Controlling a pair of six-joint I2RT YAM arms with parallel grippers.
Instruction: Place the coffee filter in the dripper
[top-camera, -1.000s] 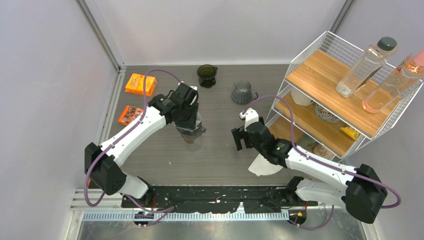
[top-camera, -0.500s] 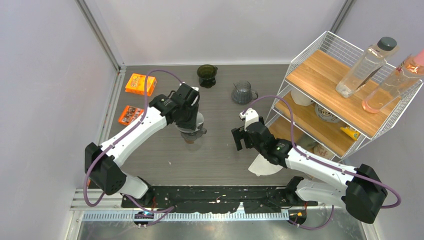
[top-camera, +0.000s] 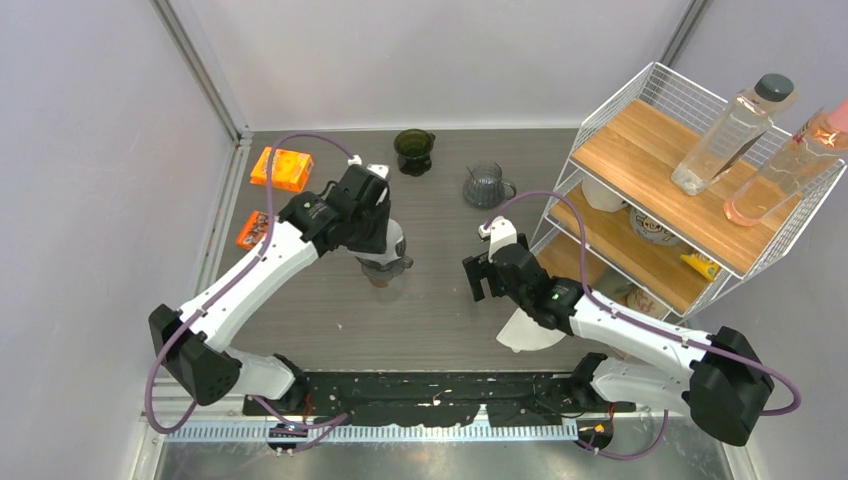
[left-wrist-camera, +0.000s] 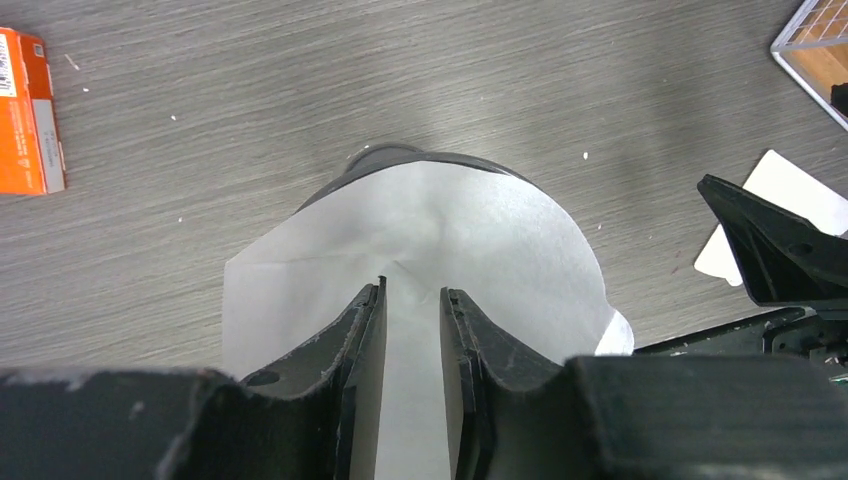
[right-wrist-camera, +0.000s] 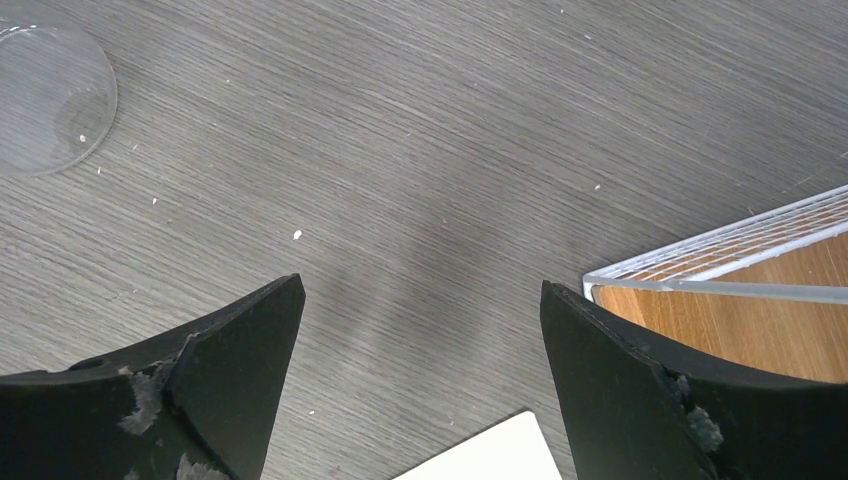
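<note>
A white paper coffee filter (left-wrist-camera: 470, 230) sits spread open in the dark dripper (left-wrist-camera: 400, 157), whose rim shows behind it. My left gripper (left-wrist-camera: 412, 288) hangs right over the filter with a narrow gap between its fingers and white paper showing through that gap. In the top view the left gripper (top-camera: 386, 252) covers the dripper (top-camera: 383, 272) at the table's middle. My right gripper (right-wrist-camera: 420, 300) is open and empty over bare table, to the right of the dripper (top-camera: 478, 275).
A second white filter (top-camera: 525, 332) lies under the right arm. A dark green cup (top-camera: 413, 150) and a glass pitcher (top-camera: 487, 185) stand at the back. Two orange packets (top-camera: 281, 168) lie at the left. A wire shelf rack (top-camera: 690, 190) with bottles stands at the right.
The left arm's elbow and forearm have swung to the left. Its gripper has stayed over the dripper, rising slightly. The right arm has not moved.
</note>
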